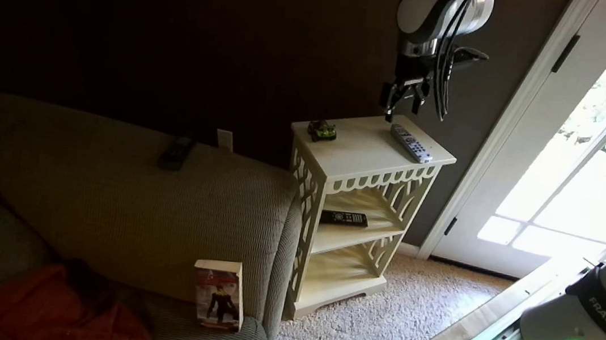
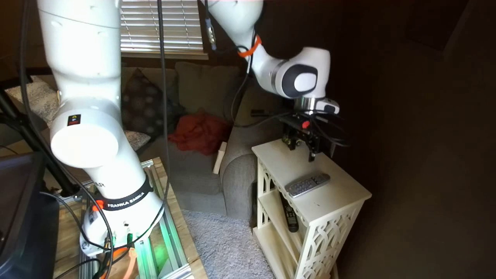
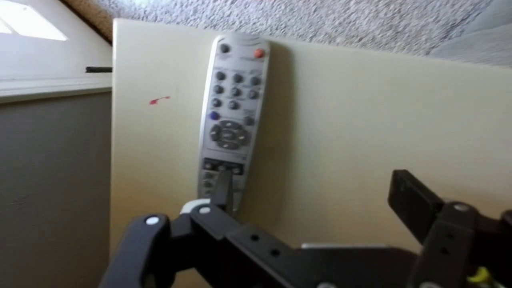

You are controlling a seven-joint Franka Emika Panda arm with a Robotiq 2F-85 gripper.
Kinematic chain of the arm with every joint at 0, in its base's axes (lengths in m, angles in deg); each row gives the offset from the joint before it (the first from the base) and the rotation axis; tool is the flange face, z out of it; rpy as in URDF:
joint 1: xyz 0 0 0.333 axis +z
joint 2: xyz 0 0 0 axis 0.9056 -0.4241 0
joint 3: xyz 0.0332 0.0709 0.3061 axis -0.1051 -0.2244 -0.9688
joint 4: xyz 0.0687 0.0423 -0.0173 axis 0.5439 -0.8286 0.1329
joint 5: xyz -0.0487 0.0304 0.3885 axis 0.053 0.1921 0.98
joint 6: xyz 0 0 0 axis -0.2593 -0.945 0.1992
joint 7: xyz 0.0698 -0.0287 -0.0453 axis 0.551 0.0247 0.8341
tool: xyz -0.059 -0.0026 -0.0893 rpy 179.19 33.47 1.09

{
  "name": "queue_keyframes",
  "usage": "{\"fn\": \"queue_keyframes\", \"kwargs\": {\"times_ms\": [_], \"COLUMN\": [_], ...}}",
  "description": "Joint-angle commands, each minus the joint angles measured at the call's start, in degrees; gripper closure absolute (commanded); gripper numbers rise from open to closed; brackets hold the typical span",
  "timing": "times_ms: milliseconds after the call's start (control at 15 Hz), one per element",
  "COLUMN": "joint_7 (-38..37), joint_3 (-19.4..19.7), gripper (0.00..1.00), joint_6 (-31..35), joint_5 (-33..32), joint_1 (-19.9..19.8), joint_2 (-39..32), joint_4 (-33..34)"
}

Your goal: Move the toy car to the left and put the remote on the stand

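Remote [image 1: 411, 143] lies flat on top of the stand [image 1: 359, 149], right side in an exterior view; car [image 1: 322, 131] at left. Gripper [image 3: 312, 190] spread, nothing pinched, above. Both parts look done; probably only backing off left.

remote [image 3: 234, 116]: smooth plastic | stand [image 1: 365, 150]: painted wood | sofa [image 1: 219, 200]: ribbed cloth | carpet [image 1: 339, 331]: rough pile
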Motion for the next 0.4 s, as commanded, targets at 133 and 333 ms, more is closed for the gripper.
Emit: {"fn": "queue_keyframes", "kwargs": {"times_ms": [133, 333], "joint_7": [7.05, 4.41], "joint_3": [-8.35, -8.32], "gripper": [0.00, 0.00], "joint_6": [-13.91, -13.67], "joint_5": [10.77, 9.02], "joint_1": [2.48, 3.18], "joint_2": [13.22, 12.03], "joint_4": [-2.54, -1.01]}}
